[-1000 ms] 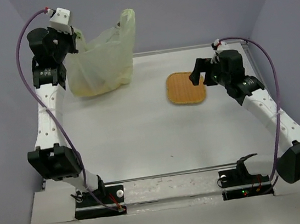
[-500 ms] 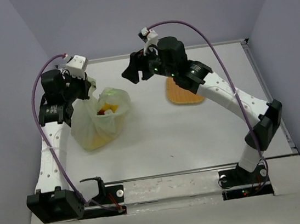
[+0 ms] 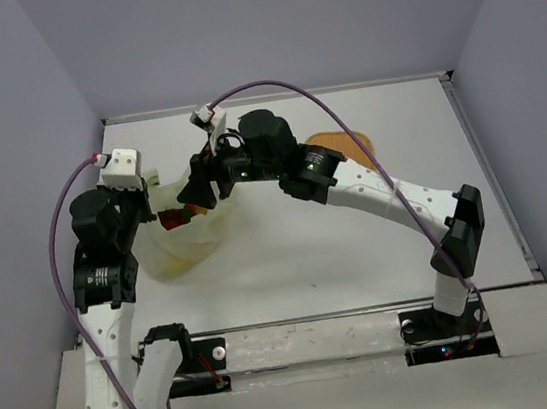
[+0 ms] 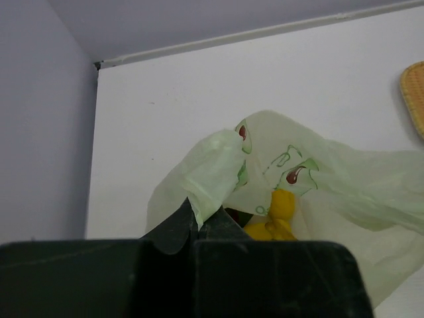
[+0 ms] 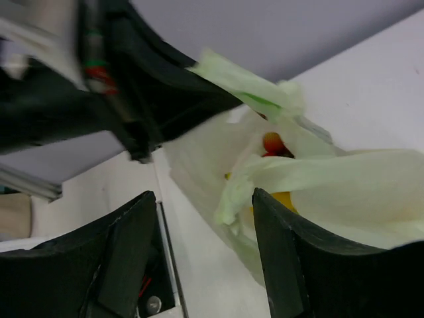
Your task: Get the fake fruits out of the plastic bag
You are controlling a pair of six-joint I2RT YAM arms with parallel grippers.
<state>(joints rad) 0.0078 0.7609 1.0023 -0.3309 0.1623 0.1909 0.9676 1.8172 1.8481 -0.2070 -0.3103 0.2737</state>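
Fruits (image 4: pixel 275 215) lie inside the plastic bag (image 4: pixel 344 192). In the left wrist view we see a yellow piece and a dark reddish one just below the bag's open rim. In the right wrist view a red-orange piece sits above a yellow one in the bag's mouth, upper middle of the frame. From the top view we make out only a patch of red and yellow at the opening, left of centre.

The bag slumps on the table (image 3: pixel 290 253) in the left half of the top view, pale green and crinkled, with small red printed marks. One handle loop is pulled up and out to the side.

We see the left pincer (image 4: pixel 197 218) clamped on that loop, its dark fingers meeting around the bunched plastic at the bottom of its own view.

The right pincer (image 5: pixel 202 199) hangs over the bag's mouth with its fingers (image 5: pixel 126 252) spread wide and nothing gripped. A fold of the rim shows between them, but we cannot tell whether it touches either one.

An orange woven mat (image 3: pixel 346 144) lies past the bag toward the upper middle of the top view, partly hidden by the right arm.
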